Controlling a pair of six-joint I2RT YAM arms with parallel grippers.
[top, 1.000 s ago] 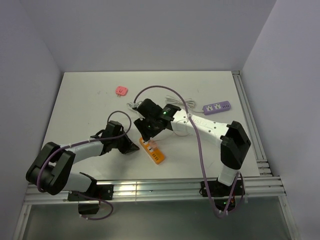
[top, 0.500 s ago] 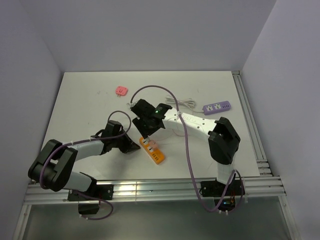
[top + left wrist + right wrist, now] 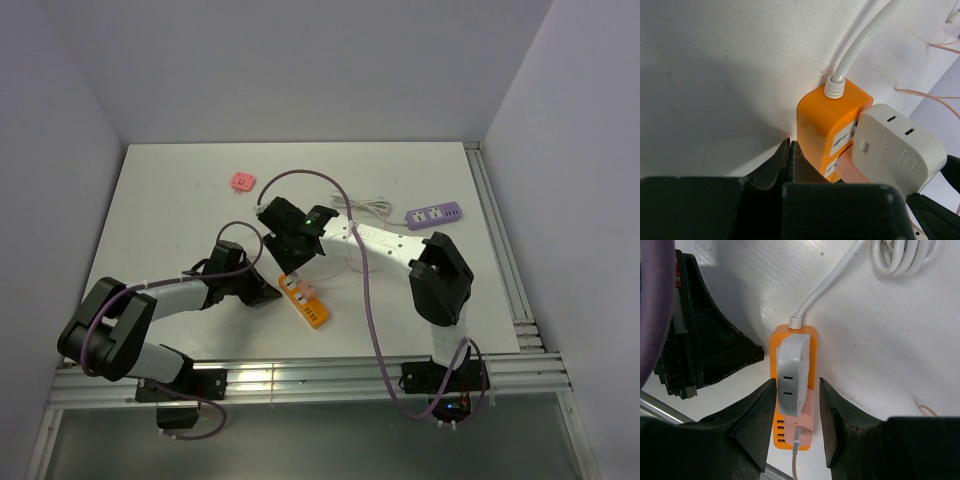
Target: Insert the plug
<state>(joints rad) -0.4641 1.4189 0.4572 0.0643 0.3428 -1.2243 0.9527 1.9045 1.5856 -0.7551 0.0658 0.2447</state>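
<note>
White table (image 3: pixel 170 200), pale lavender walls (image 3: pixel 300 70)

The orange power strip (image 3: pixel 311 310) is boxed in: the left gripper (image 3: pixel 790 145), its fingertips pressed together, sits right up against the strip's left wall. The right gripper (image 3: pixel 796 382) hangs over the strip with its fingers apart, close on either side of the white plug (image 3: pixel 792 367). The strip's far end is taken by its white cord (image 3: pixel 825 287), which runs off under the right gripper. Bare table (image 3: pixel 170 220) lies open to the strip's right and far left.
</note>
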